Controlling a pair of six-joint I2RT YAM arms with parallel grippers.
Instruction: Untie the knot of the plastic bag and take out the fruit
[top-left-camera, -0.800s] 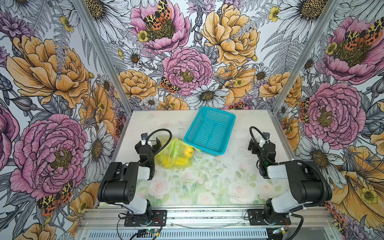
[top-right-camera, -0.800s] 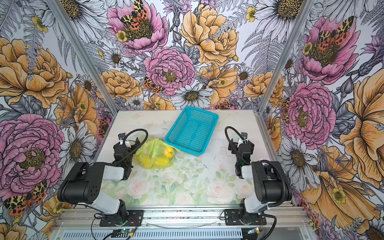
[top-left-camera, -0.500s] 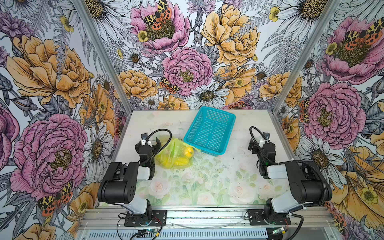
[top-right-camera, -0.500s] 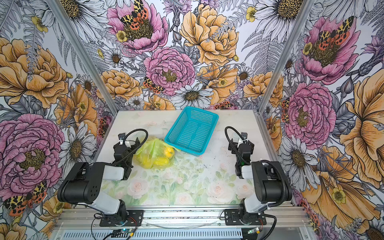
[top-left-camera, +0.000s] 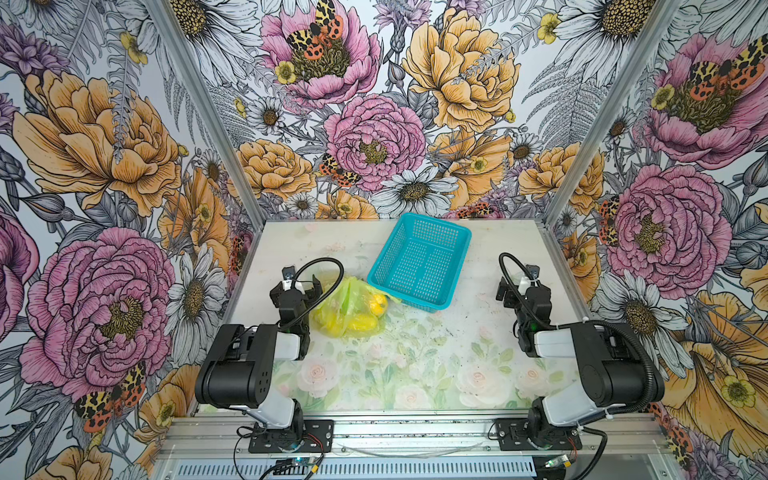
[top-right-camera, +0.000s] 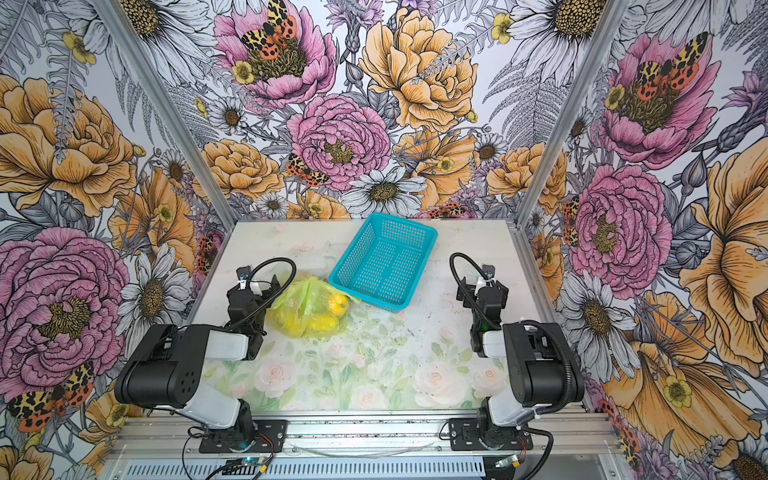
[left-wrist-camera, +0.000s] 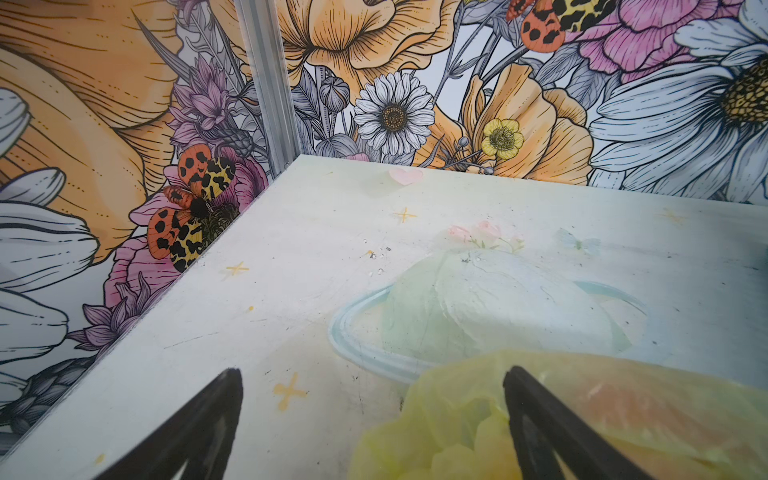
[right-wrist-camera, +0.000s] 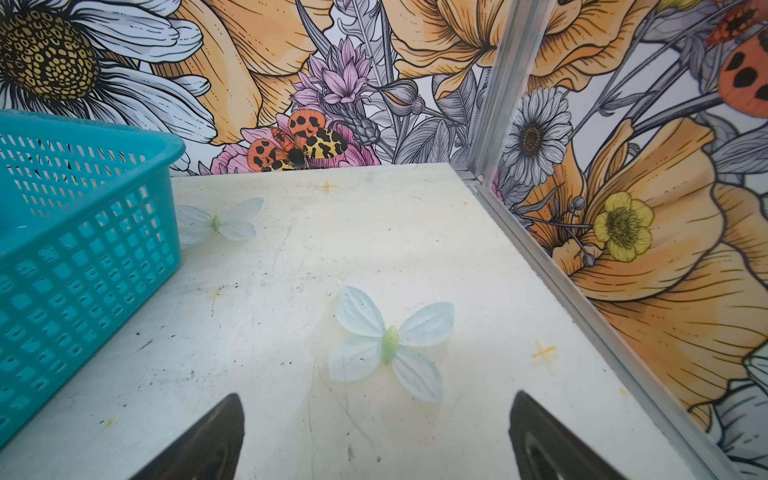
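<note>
Tabletop (top-left-camera: 415, 365) unchanged lately: we see left claw (left-wrist-camera: 372, 370) beside the bag (top-left-camera: 349, 309), right claw (right-wrist-camera: 376, 395) well apart from it, both spread wide, empty, so untying hasn't begun.

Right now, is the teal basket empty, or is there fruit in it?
Empty. In a top view the basket shows only its bare perforated floor; the fruit lies inside the plastic bag beside it.

Three walls (top-left-camera: 374, 124) of big painted flowers and moths close me in, with aluminium posts (top-left-camera: 206, 112) at the corners. Below lies a pale, rose-printed table (top-left-camera: 415, 365).
</note>
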